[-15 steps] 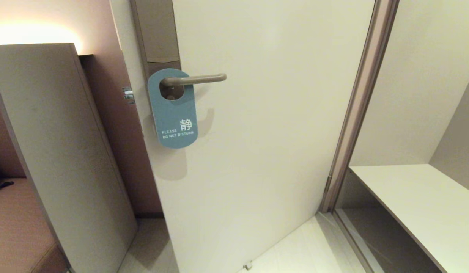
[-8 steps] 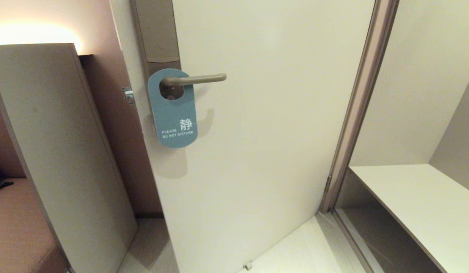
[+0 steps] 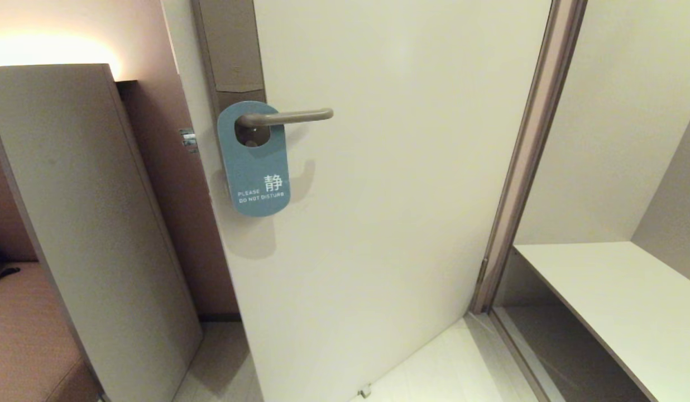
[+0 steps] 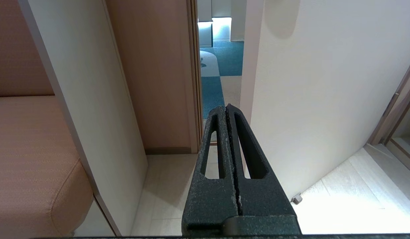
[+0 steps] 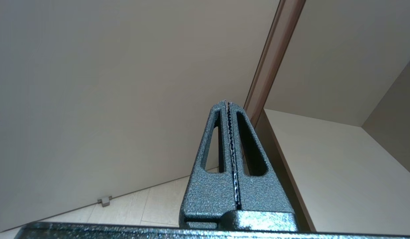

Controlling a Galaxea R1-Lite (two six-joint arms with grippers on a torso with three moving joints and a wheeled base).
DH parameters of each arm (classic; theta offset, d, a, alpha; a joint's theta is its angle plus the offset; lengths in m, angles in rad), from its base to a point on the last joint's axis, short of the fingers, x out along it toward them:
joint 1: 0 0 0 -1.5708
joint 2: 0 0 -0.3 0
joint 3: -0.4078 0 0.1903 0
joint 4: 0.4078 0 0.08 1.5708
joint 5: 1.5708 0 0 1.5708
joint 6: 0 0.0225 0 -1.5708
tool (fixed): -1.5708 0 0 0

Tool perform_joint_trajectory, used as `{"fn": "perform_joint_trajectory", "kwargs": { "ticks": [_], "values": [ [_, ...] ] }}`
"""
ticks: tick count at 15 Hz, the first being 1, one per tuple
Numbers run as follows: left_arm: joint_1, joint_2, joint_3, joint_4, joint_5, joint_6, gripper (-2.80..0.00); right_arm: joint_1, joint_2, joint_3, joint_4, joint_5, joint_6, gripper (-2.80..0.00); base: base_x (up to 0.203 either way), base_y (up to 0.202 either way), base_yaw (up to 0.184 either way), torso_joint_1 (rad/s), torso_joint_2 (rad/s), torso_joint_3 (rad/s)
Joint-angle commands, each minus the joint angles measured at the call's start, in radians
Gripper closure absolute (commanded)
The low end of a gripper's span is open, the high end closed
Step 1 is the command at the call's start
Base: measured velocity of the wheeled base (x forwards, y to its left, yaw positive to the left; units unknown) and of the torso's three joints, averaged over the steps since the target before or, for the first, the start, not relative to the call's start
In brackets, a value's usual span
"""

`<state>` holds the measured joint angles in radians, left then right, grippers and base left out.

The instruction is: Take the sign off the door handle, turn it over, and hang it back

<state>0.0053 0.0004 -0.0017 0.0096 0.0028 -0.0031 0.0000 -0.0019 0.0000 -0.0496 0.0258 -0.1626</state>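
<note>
While its blue face with white DO NOT DISTURB lettering shows outward, the flat rounded card sign [image 3: 255, 162] hangs by its big round hole on the slim horizontal taupe-grey metal lever door handle [image 3: 286, 116], at the left edge of the pale cream door [image 3: 389, 195]. Above the handle rises the tall narrow brownish-grey lock plate [image 3: 230, 50]. Left of the door stands a beige upright panel [image 3: 88, 223]; to the right lies a white shelf [image 3: 618, 301]. Low before the door, the dark left gripper [image 4: 227, 108] and the right gripper [image 5: 226, 103] each have their fingers pressed together, holding nothing
</note>
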Motion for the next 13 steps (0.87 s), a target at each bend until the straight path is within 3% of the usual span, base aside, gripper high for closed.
{"fn": "perform_joint_trajectory", "kwargs": {
  "ticks": [1,13],
  "values": [
    [0.001,0.000,0.000,0.001,0.001,0.000,0.00,0.000,0.002,0.000,-0.002,0.000,-0.002,0.00,0.000,0.000,0.000,0.000,0.00,0.000],
    [0.001,0.000,0.000,0.001,0.000,0.000,0.00,0.000,0.002,0.000,0.002,0.000,0.014,0.00,0.000,0.000,0.000,0.000,0.00,0.000]
  ]
}}
